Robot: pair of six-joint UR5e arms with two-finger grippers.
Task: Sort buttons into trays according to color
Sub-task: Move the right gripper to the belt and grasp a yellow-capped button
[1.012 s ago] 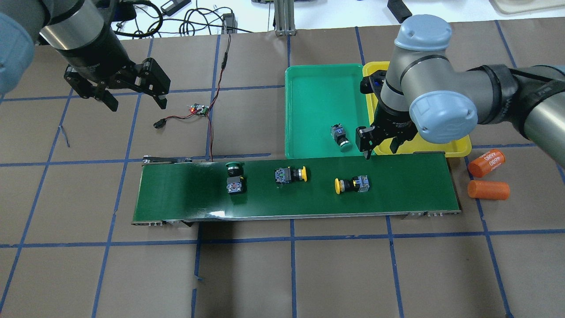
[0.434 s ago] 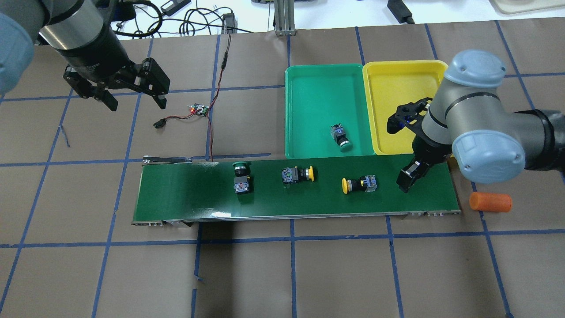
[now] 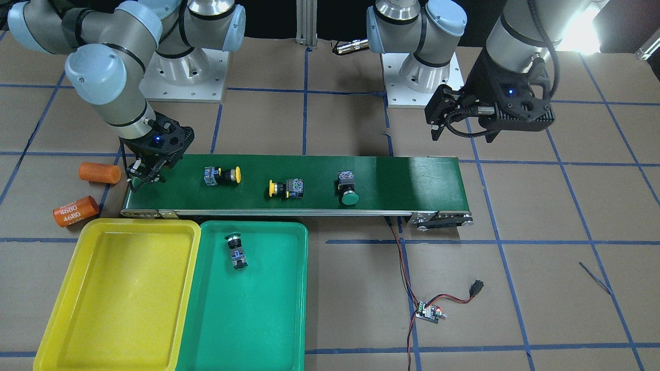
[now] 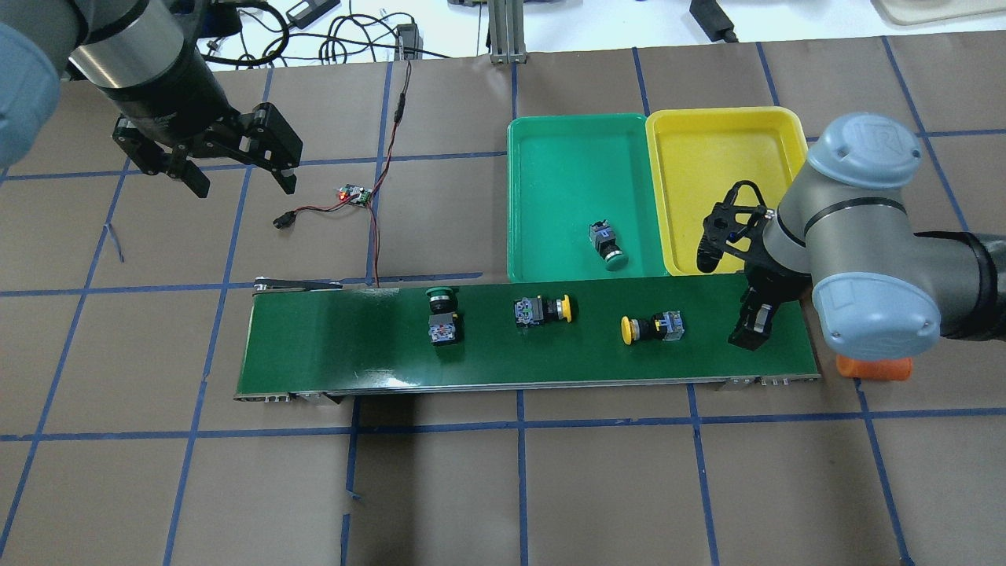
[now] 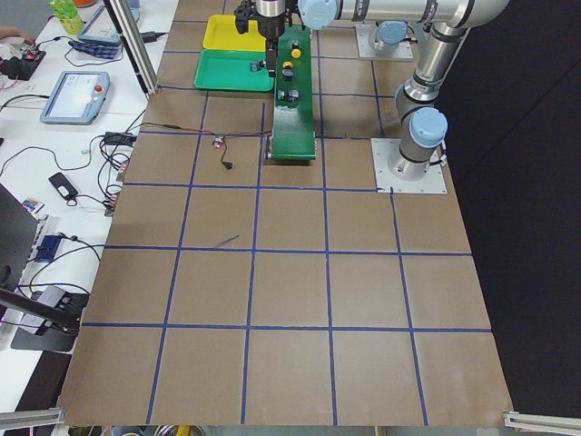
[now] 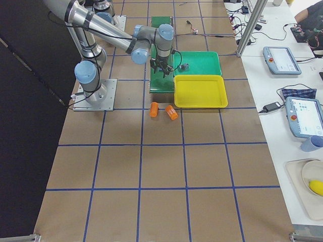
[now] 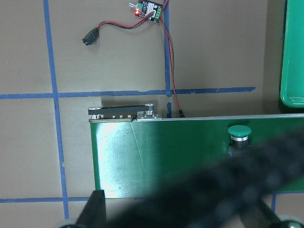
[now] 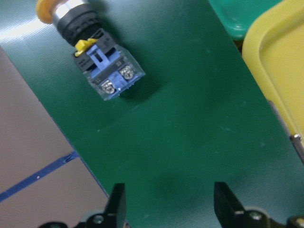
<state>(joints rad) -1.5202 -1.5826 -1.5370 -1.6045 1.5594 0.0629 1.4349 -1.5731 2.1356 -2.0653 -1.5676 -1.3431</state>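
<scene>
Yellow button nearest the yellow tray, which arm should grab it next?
Right. The right gripper hangs over the conveyor, jaws open, beside that yellow button; the left gripper hovers off its far end.

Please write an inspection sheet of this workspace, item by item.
Surface: brown table, blue tape grid, dark-green conveyor belt.
Job's things: green tray holds one green button; second green button and two yellow buttons lie on the belt; yellow tray holds none.
Clutter: two orange cylinders beside the belt's end.
Hands: left hand open, off the belt; right hand open, over the belt's end.
Cables: red-black wire from belt to circuit board.
Surroundings: pendants on side benches.
</scene>
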